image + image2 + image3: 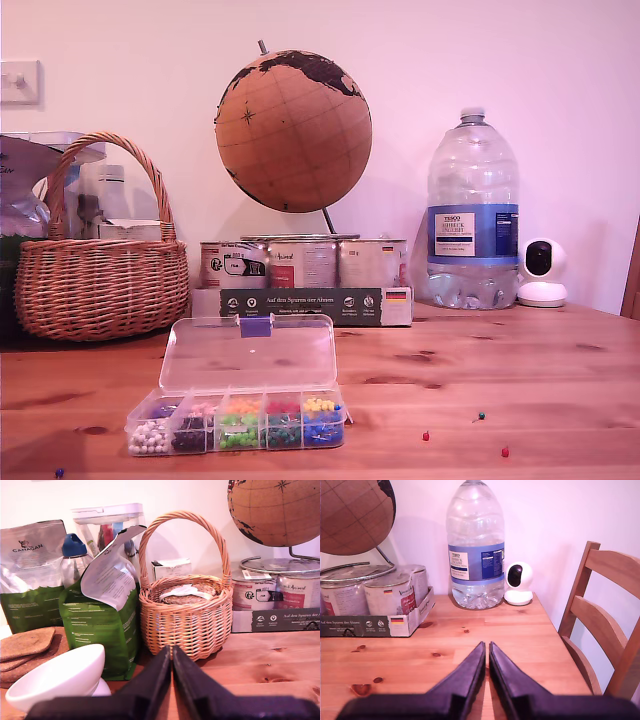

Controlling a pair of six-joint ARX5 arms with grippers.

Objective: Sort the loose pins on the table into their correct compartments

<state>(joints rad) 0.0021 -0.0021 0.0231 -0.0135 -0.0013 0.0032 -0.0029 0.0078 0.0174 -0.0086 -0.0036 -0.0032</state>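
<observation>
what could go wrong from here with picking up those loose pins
The loose pins are tiny dots: red, red, green and a blue one at the exterior view's lower left edge, so my first gripper and my second gripper, both shut, may miss them or flick them away. The clear box stands open with full compartments; a bump could spill them.

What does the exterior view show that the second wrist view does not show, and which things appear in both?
Only the exterior view shows the clear plastic box with its lid open, the loose pins on the table, and the wicker basket. Only the second wrist view shows my second gripper, its jaws closed on nothing, and a wooden chair. Both show the water bottle, the white camera, the globe and the cans.
</observation>
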